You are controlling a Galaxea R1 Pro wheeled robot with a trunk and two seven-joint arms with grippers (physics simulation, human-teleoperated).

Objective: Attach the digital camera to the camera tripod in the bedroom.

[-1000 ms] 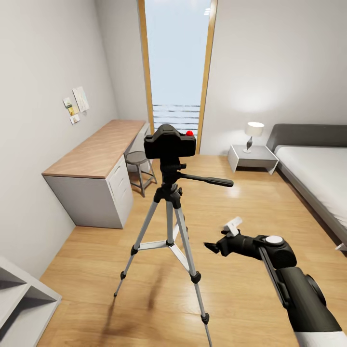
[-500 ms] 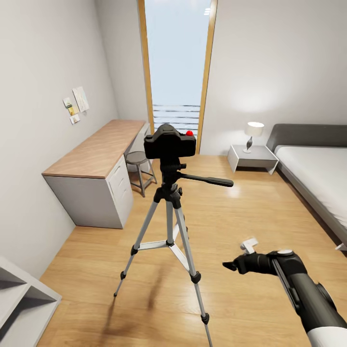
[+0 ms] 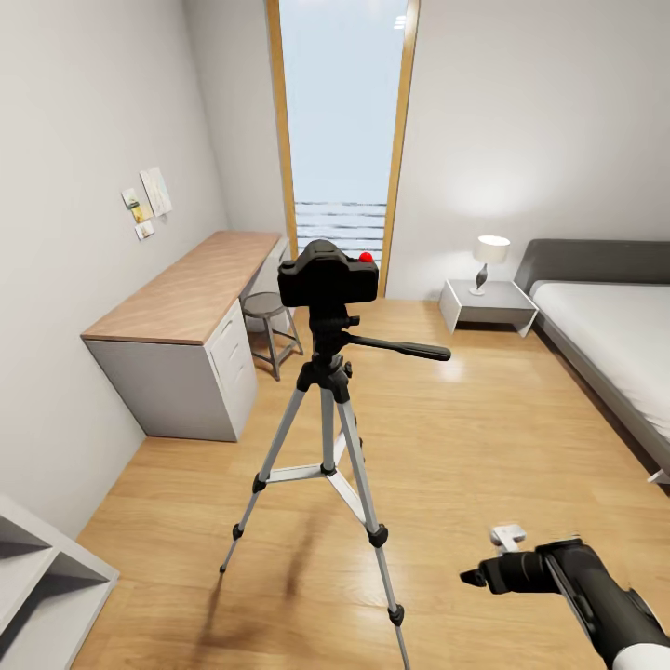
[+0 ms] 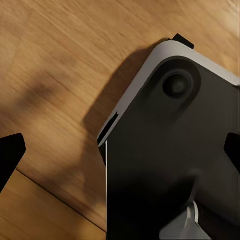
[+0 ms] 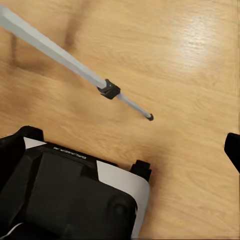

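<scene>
Head view: the right gripper [image 3: 476,577] hangs low over the wood floor [image 3: 484,437], near the picture's lower right corner, its dark fingers pointing toward the camera tripod [image 3: 328,437] and holding nothing; whether they are spread or pressed together I cannot tell here. In the right wrist view the fingertips sit at opposite edges of the frame, so the right gripper looks spread, with a silver tripod leg [image 5: 75,70] crossing the floor beyond the robot's base [image 5: 75,195]. In the left wrist view the left gripper [image 4: 120,152] likewise looks spread and empty above the base and floor.

The digital camera [image 3: 328,274] sits on the tripod's head, upright, its red button [image 3: 367,257] on top, the pan handle [image 3: 400,349] jutting toward the bed [image 3: 605,344]. The tripod stands mid-floor, between the counter [image 3: 186,293] by the left wall and the bed.

By my reading the mounting looks done. The sound move now is to keep both arms well away from the legs and the handle, so nothing tips the stand.
</scene>
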